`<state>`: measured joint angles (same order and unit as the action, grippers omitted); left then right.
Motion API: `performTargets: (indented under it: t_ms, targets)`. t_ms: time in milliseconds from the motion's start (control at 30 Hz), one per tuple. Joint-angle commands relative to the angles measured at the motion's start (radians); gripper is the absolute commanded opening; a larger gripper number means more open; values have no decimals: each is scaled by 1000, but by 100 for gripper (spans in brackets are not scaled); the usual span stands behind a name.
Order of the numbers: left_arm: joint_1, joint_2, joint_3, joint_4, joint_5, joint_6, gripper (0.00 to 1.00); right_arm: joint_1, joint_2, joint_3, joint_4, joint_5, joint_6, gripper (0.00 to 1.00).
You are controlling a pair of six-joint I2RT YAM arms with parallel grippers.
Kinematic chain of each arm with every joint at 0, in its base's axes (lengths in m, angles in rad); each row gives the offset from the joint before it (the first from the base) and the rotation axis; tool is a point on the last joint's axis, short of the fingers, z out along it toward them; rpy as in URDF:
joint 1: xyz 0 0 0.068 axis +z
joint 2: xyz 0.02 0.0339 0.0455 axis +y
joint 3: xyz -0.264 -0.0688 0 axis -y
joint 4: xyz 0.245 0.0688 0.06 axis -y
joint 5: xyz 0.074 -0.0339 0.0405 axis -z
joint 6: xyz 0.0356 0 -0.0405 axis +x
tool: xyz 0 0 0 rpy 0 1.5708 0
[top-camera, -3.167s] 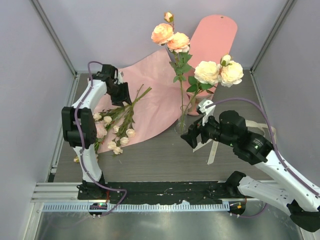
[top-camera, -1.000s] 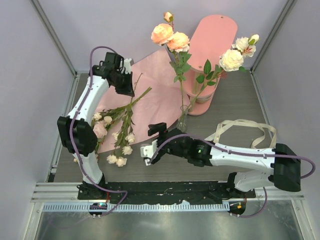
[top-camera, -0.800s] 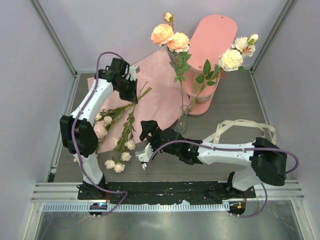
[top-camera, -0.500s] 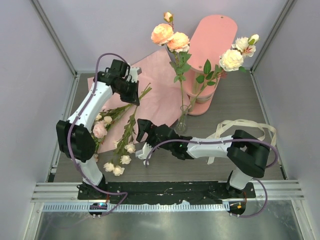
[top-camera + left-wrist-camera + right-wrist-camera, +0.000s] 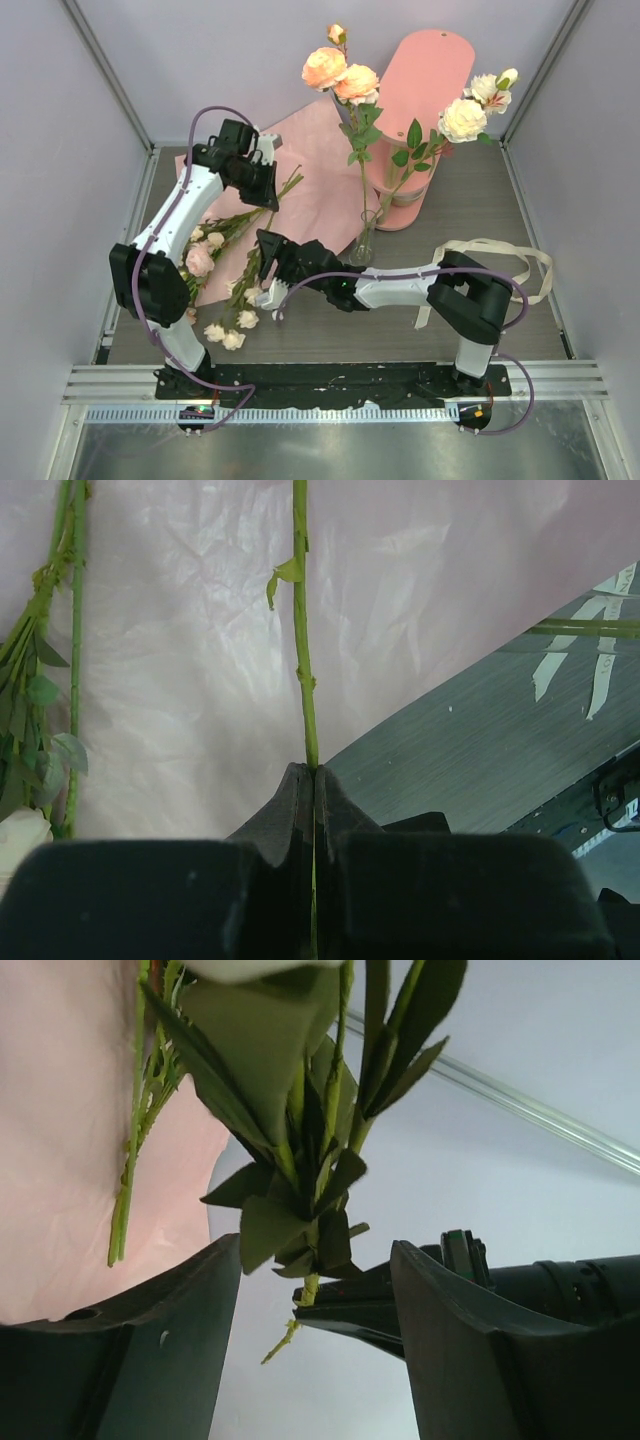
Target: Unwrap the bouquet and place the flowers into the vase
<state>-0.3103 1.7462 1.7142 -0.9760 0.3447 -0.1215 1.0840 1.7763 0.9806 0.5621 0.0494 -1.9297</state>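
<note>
The bouquet lies undone: its pink paper [image 5: 310, 190] is spread flat with loose flowers [image 5: 213, 237] on it. My left gripper [image 5: 264, 188] [image 5: 313, 773] is shut on the bare end of one green stem [image 5: 300, 630], whose small roses [image 5: 238, 320] hang toward the front. My right gripper [image 5: 262, 283] [image 5: 315, 1290] stands open around that stem's leafy part [image 5: 305, 1200], with the fingers [image 5: 170, 1340] not touching it. The clear glass vase [image 5: 362, 250] holds a stem with peach roses [image 5: 340, 72] and one with cream roses [image 5: 468, 112].
A pink tiered shelf [image 5: 425, 85] stands behind the vase at the back right. Cream ribbon [image 5: 495, 262] lies looped on the grey table [image 5: 330, 330] to the right. Walls close in the left, right and back sides.
My right arm has swung left across the table, from beside the vase to the stem held by my left gripper, and its jaws have narrowed. The left gripper has shut on the stem and lifted it.
</note>
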Motion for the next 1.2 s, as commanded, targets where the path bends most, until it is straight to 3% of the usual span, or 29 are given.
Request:
performTargets:
  t_ms: [0, 433, 467, 533, 567, 633, 733, 800, 900, 1033, 1167]
  targets:
    - [-4, -43, -8, 33, 23, 16, 0, -6, 37, 52, 73, -36, -17, 65]
    - [-4, -57, -5, 33, -22, 16, 3, -6, 103, 81, 168, -36, -9, 23]
    - [-4, -56, 1, 27, -36, 14, 12, -6, 103, 79, 170, -33, -9, 16]
    - [0, -59, 4, 22, -64, 5, 25, -3, 94, 76, 171, -28, 1, 12]
    - [7, -71, 4, 25, -73, -1, 47, 1, 88, 69, 171, -28, 9, 8]
    - [40, -94, -27, 55, -75, -29, 65, 13, 65, 58, 170, -28, 43, 5]
    - [99, -149, -68, 120, -93, -64, 72, 31, 14, 23, 177, -26, 125, 1]
    - [140, -188, -91, 157, -125, -84, 73, 40, -17, 0, 193, -28, 267, 1]
    - [187, -252, -137, 217, -194, -96, 75, 48, -110, 18, 49, -36, 438, 1]
    - [232, -324, -188, 289, -266, -118, 77, 48, -201, 107, -99, -77, 905, 1]
    - [279, -378, -235, 336, -320, -139, 77, 47, -314, 116, -120, -103, 1239, 1]
